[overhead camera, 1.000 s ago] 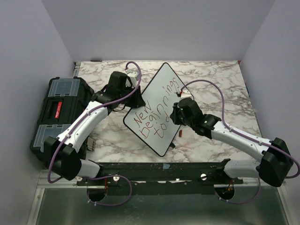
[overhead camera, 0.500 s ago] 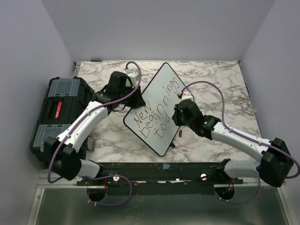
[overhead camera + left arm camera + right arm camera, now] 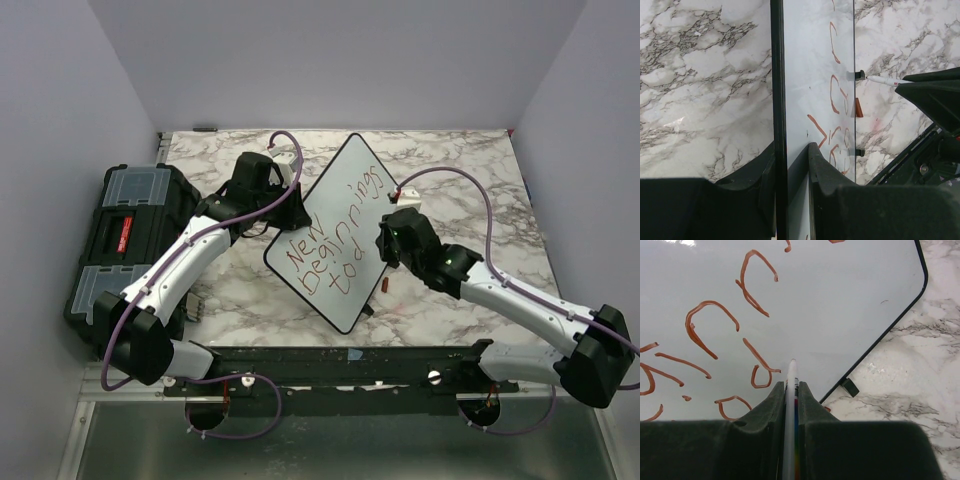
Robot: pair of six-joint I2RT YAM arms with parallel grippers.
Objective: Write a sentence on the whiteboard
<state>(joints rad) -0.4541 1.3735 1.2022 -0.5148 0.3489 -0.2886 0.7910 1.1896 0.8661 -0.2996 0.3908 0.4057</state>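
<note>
Right gripper (image 3: 791, 386) slid right over the whiteboard (image 3: 350, 168) past "tod", marker (image 3: 791, 371) still clenched, so we still owe the sentence (image 3: 330, 245) "ay".

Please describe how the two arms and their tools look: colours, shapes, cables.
The left arm and right arm have white tube-like links joined by bulky black joints. A thin purple cable runs along each arm in loose loops. The left tool and right tool are matte black, each with two thick wedge-shaped fingers.
</note>
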